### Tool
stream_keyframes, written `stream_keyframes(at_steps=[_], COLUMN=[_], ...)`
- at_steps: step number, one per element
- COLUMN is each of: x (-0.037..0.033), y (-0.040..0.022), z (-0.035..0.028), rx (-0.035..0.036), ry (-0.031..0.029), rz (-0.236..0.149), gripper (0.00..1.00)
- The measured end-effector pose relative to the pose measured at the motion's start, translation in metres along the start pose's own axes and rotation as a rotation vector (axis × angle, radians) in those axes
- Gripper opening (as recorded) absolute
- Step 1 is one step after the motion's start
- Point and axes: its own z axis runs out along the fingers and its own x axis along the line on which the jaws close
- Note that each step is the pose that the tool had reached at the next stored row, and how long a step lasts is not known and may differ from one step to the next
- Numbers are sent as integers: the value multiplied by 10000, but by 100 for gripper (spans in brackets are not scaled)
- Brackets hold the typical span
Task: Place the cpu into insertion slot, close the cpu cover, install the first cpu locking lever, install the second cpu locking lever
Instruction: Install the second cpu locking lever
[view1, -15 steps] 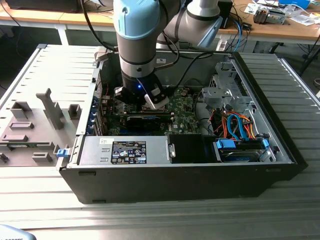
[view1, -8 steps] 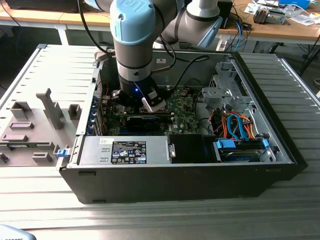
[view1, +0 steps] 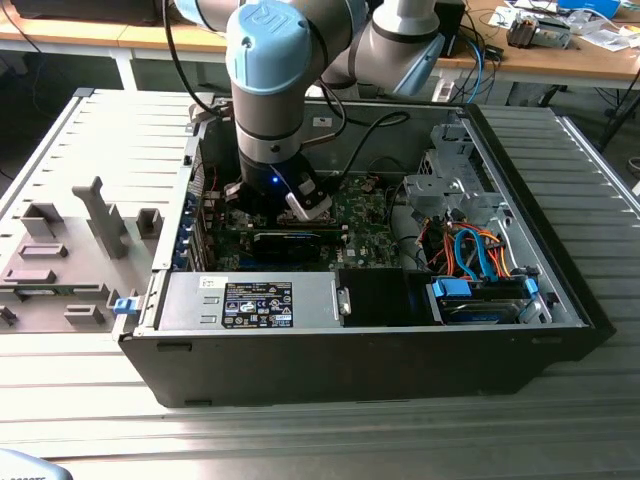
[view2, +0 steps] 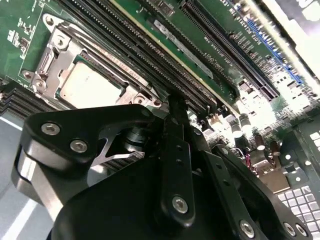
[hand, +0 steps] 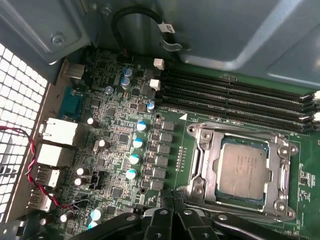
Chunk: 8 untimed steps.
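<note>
A ribbed grey metal worktop (view1: 90, 130) is carrying an open black computer case (view1: 360, 370); wooden desks are standing behind; the black fingers (view2: 172, 117) are hanging closed and empty just beside the silver-rimmed square insertion slot (hand: 197, 187); the pale silvery cpu (hand: 245, 172) is sitting inside it, framed by the thin silvery cpu cover (hand: 282, 170).

Beneath me runs a grey ribbed metal table (view1: 560, 150). On it lies an open black desktop computer case (view1: 360, 365), laid on its side. Just beside the case, toward the exterior view's left, sits a flat grey fixture plate (view1: 60, 255) with upright grey blocks rising from it.
</note>
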Motion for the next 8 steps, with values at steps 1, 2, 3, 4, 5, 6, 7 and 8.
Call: stream_keyframes(at_steps=[1, 2, 3, 4, 5, 6, 7, 8], x=[-1, -2, -2, -3, -4, -5, -7, -8], y=[5, 9, 13, 17, 21, 25, 31, 35], z=[10, 18, 23, 29, 34, 38, 43, 47], rx=[-35, -65, -85, -96, -103, -102, -104, -104], ry=[4, 5, 6, 6, 8, 13, 21, 26], rz=[-44, -77, -98, -117, -134, -154, -185, -206], gripper=[11, 11, 11, 11, 11, 11, 11, 11])
